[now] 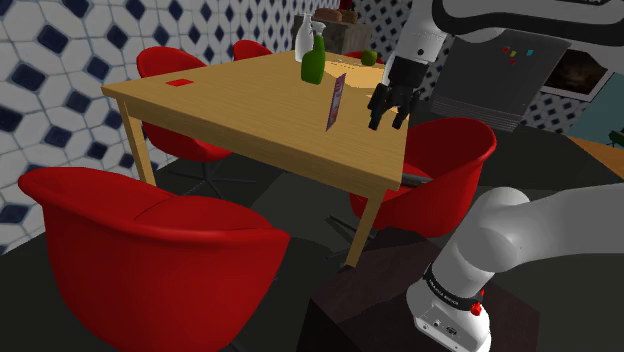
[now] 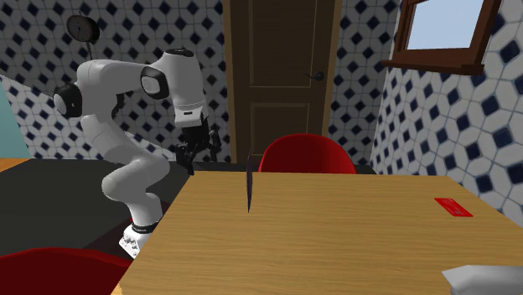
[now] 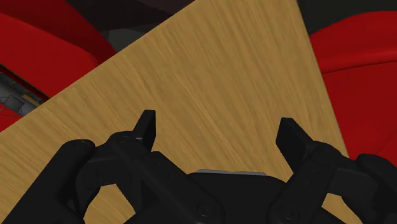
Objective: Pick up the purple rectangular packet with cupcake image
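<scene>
The purple packet (image 1: 336, 100) stands upright on the wooden table (image 1: 250, 105), near the edge that faces the arm. In the second exterior view the packet (image 2: 249, 191) is edge-on, a thin dark strip. My black gripper (image 1: 390, 118) hangs to the shoulder view's right of the packet, above the table's edge and apart from it. In the second exterior view the gripper (image 2: 194, 159) is left of and beyond the packet. In the wrist view the gripper (image 3: 218, 133) is open, its fingers (image 3: 147, 127) wide apart over bare wood (image 3: 222, 76), with nothing between them.
A green bottle (image 1: 313, 62), a white bottle (image 1: 303, 40) and a green apple (image 1: 369, 58) stand at the table's far end. A red card (image 1: 180, 82) lies at the shoulder view's left. Red chairs (image 1: 150, 255) surround the table, one (image 1: 445, 165) below the gripper.
</scene>
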